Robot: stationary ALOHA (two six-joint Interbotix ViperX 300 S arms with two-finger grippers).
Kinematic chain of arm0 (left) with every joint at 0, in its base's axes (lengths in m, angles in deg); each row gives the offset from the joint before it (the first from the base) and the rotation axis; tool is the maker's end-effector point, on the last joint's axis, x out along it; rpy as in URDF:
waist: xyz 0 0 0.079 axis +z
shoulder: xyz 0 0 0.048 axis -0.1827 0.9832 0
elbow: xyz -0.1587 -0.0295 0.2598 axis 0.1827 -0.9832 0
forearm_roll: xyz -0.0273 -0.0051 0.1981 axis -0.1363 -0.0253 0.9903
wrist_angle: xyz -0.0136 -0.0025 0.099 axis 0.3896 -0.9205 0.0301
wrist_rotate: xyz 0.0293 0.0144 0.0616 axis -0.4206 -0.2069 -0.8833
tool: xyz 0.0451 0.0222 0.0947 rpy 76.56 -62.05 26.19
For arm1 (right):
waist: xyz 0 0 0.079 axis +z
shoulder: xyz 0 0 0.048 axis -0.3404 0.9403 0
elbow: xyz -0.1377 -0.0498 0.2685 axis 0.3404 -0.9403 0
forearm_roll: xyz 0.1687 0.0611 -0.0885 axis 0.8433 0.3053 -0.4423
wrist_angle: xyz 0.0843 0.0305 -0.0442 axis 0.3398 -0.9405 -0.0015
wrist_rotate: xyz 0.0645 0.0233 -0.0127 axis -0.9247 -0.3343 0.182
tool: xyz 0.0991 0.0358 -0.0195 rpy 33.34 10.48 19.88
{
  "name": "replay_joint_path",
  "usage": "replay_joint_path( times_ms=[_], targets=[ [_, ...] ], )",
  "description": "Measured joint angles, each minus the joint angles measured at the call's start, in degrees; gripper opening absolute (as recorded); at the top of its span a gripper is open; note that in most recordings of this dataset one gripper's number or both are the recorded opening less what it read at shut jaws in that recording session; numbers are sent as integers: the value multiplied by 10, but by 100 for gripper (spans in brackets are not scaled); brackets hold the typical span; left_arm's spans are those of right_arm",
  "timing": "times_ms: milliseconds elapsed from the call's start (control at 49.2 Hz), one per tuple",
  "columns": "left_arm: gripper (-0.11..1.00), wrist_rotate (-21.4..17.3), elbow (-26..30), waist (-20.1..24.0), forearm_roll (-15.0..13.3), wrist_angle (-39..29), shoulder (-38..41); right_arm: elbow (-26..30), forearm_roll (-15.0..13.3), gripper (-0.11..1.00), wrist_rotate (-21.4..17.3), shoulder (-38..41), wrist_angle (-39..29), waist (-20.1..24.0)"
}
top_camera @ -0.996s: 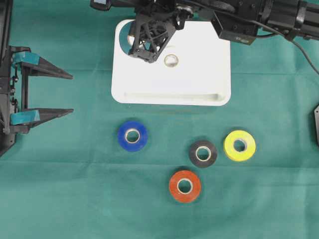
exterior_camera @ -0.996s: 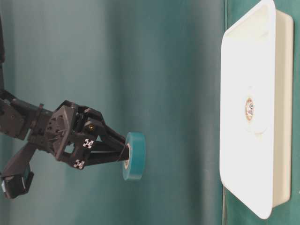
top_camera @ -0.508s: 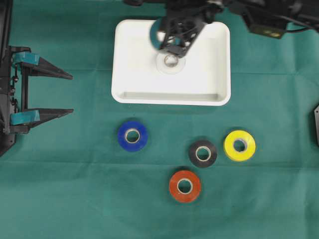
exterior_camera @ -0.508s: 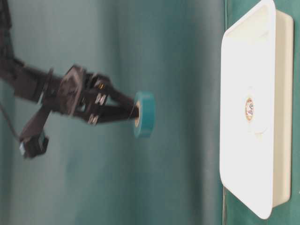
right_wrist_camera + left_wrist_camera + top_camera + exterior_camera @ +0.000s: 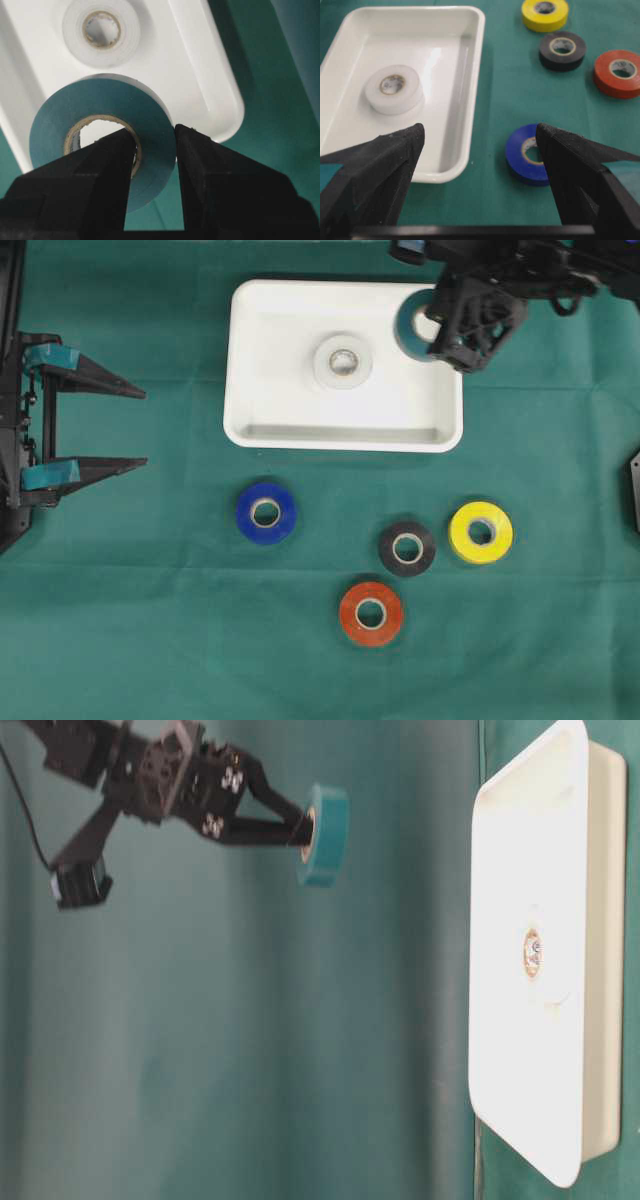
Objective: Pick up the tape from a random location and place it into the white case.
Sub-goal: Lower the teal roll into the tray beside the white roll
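My right gripper (image 5: 433, 326) is shut on a teal tape roll (image 5: 410, 330), one finger through its core and one outside. It holds the roll in the air over the right rim of the white case (image 5: 280, 340). The table-level view shows the roll (image 5: 325, 833) well clear of the case (image 5: 520, 1050). The right wrist view shows the roll (image 5: 100, 135) between my fingers (image 5: 200, 170), above the case's corner (image 5: 200, 75). A white tape roll (image 5: 343, 361) lies flat in the case. My left gripper (image 5: 146, 428) is open and empty at the left edge.
Four rolls lie flat on the green cloth in front of the case: blue (image 5: 266, 512), black (image 5: 407, 547), yellow (image 5: 481, 532) and red (image 5: 371, 613). The left wrist view shows the case (image 5: 450, 60) and the blue roll (image 5: 527, 155) ahead of my open left gripper (image 5: 479, 129).
My right gripper has carried the teal roll from over the case's back left corner, past the middle, to its right rim. The left gripper has not moved.
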Motion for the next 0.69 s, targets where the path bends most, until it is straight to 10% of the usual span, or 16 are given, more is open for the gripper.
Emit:
replay_joint_path(
  times_ms=[691],
  targets=[
    [98,-1,-1,9,0,-1,0,-9,-13,27,3,8,32,0]
  ],
)
